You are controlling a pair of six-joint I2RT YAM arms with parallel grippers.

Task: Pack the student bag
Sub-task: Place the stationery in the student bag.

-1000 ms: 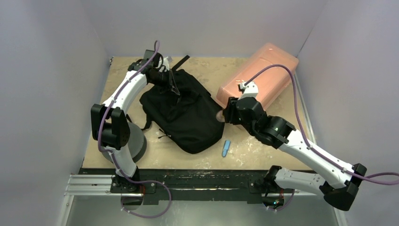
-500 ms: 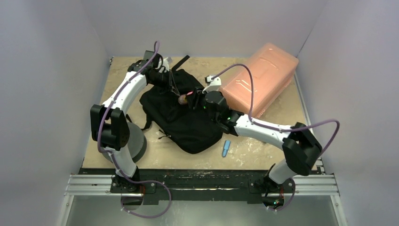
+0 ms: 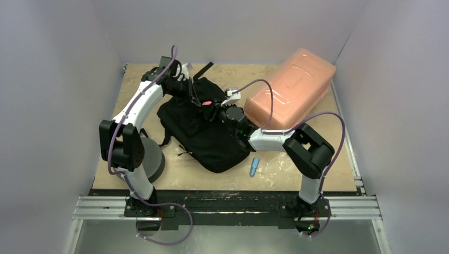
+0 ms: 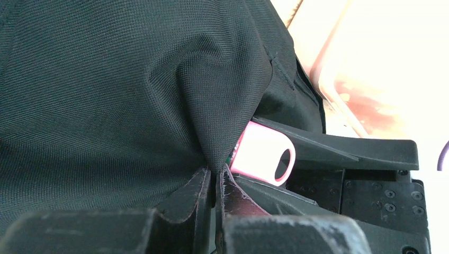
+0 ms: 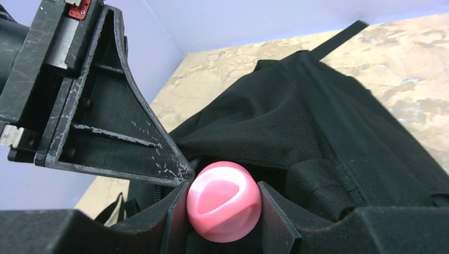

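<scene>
One pink object [image 5: 224,201] clamped in right jaws, over student bag [image 3: 206,135].

The right gripper [image 3: 210,109], clamping a pink rounded object [image 5: 224,201], swings left from the student bag's [image 3: 212,140] right side to over its end nearest the tabletop's [image 3: 317,174] far edge.

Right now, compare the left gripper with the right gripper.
The left gripper is shut on a fold of the student bag; the right gripper holds a pink object. The left gripper's jaws nearly touch; the right gripper's stand apart. Both sit over the bag.
</scene>
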